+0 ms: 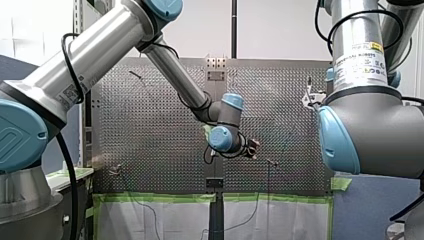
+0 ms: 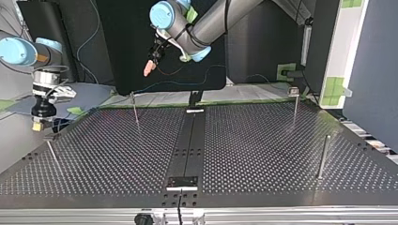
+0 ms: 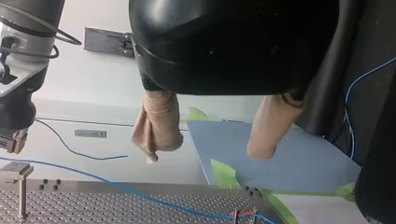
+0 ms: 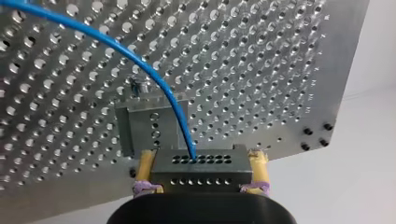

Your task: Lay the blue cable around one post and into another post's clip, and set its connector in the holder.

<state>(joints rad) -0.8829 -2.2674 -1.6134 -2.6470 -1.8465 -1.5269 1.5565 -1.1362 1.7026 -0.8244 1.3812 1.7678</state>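
The grey connector block (image 4: 201,173) sits between the yellow pads of my right gripper (image 4: 201,156), which is shut on it. The blue cable (image 4: 140,60) leaves the block's top and arcs over the perforated plate. A grey holder (image 4: 149,126) stands on the plate just ahead of the block. In the top view my right gripper (image 2: 38,124) hangs at the table's left edge, above a short post (image 2: 51,151). My left gripper (image 3: 212,149) is open, beige fingers (image 3: 156,126) apart and holding nothing, high above the cable (image 3: 140,196). It also shows raised over the table's far side (image 2: 148,70).
Thin posts stand on the perforated table (image 2: 263,154): one far left of centre (image 2: 135,108), one far right with a clip (image 2: 294,104), one near right (image 2: 323,157). A dark strip (image 2: 187,150) runs down the middle. The grey holder's post (image 3: 19,186) stands below my right gripper (image 3: 11,140).
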